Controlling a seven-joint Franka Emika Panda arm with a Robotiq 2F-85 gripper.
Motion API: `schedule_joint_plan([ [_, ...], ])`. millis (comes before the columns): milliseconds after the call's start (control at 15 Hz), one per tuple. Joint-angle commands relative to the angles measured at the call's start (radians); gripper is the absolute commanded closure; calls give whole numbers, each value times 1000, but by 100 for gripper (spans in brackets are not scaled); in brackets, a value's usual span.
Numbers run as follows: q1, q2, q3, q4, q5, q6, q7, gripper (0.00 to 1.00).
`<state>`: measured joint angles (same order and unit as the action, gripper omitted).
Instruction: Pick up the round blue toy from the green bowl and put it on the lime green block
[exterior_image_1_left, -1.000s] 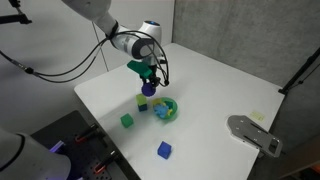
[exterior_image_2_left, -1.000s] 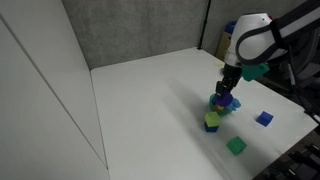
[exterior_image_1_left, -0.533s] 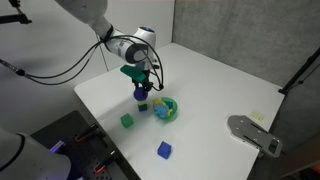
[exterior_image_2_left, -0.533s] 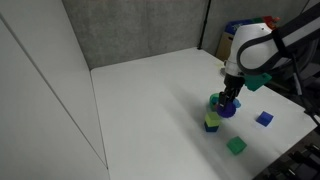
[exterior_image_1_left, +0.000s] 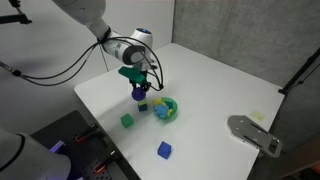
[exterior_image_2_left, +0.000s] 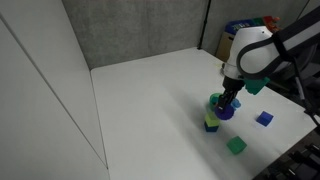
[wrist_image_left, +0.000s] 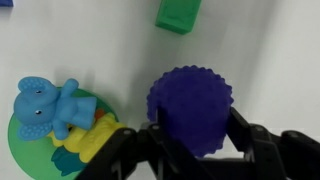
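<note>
My gripper (exterior_image_1_left: 138, 86) is shut on the round blue toy (exterior_image_1_left: 139, 95), a knobbly dark blue ball. It holds the ball just above the lime green block (exterior_image_1_left: 143, 106), left of the green bowl (exterior_image_1_left: 166, 110). In the other exterior view the gripper (exterior_image_2_left: 229, 103) holds the ball (exterior_image_2_left: 227, 112) over the lime block (exterior_image_2_left: 211, 124), and the bowl (exterior_image_2_left: 215, 101) is partly hidden behind. In the wrist view the ball (wrist_image_left: 190, 98) sits between the black fingers (wrist_image_left: 197, 142). The bowl (wrist_image_left: 14, 143) is at lower left. The lime block is hidden there.
The bowl holds a light blue elephant toy (wrist_image_left: 45, 105) and a yellow piece. A darker green cube (exterior_image_1_left: 127, 121) (exterior_image_2_left: 236, 146) (wrist_image_left: 177, 14) and a blue cube (exterior_image_1_left: 164, 150) (exterior_image_2_left: 264, 118) lie nearby. A grey metal object (exterior_image_1_left: 253, 133) sits at the table's right edge.
The gripper has carried the ball a little sideways over the lime green block and has come slightly lower. It stays shut on the ball.
</note>
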<state>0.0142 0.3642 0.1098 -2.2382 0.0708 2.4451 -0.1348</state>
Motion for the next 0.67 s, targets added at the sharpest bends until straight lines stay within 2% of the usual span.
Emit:
schedule_joint_plan([
  [0, 4, -16, 4, -19, 3, 51, -27, 65],
  [600, 9, 25, 11, 3, 2, 124, -39, 65],
])
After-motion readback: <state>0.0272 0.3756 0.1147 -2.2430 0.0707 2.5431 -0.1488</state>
